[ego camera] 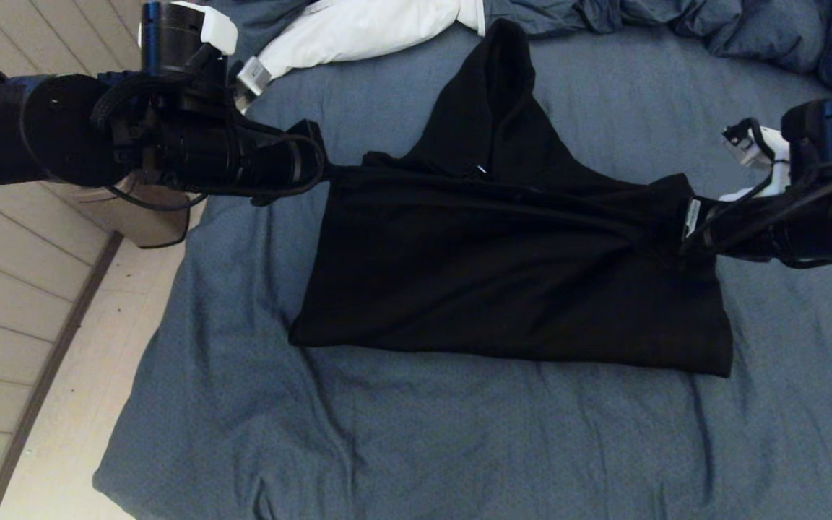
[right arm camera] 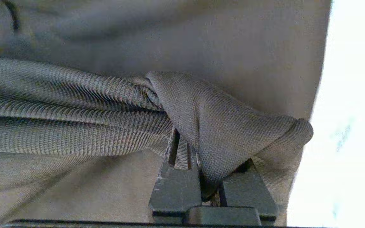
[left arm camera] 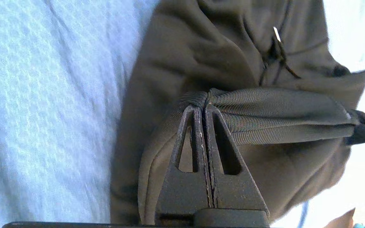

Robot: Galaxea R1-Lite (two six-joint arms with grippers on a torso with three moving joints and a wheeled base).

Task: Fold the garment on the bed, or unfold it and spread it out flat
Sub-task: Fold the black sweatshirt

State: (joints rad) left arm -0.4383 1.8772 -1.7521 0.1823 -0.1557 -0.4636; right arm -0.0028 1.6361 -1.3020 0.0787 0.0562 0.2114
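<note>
- Left claw [ego camera: 326, 167]: fingers pressed together, pinching one end of the ribbed hem [left arm camera: 265, 110]; the wrist view shows the two fingers [left arm camera: 198, 133] flush against each other with the bunched rib fabric at their tips.
- Right claw [ego camera: 687, 235]: clamped on the other end of the hem; in its wrist view a fold of the knit is wedged between the fingers [right arm camera: 176, 177] and wraps over one of them.
- Hoodie [ego camera: 510, 282]: black, strung between the two claws, the gripped edge pulled into a taut line from one claw to the other. Below that line, the body hangs and lies as a broad panel on the bed, its lower edge flat on the sheet. Beyond the line, a narrower part tapers away from both claws toward the duvet. A drawstring's metal tip shows at the base of the hood, between the claws.
- Bed [ego camera: 416, 433]: blue-grey sheet, creased, under and around the hoodie on every side.
- Duvet [ego camera: 676, 22]: blue-grey with white lining, bunched at the far edge of the bed, beyond both claws.
- Floor [ego camera: 19, 289]: pale boards, on the outer side of the left claw's arm.
</note>
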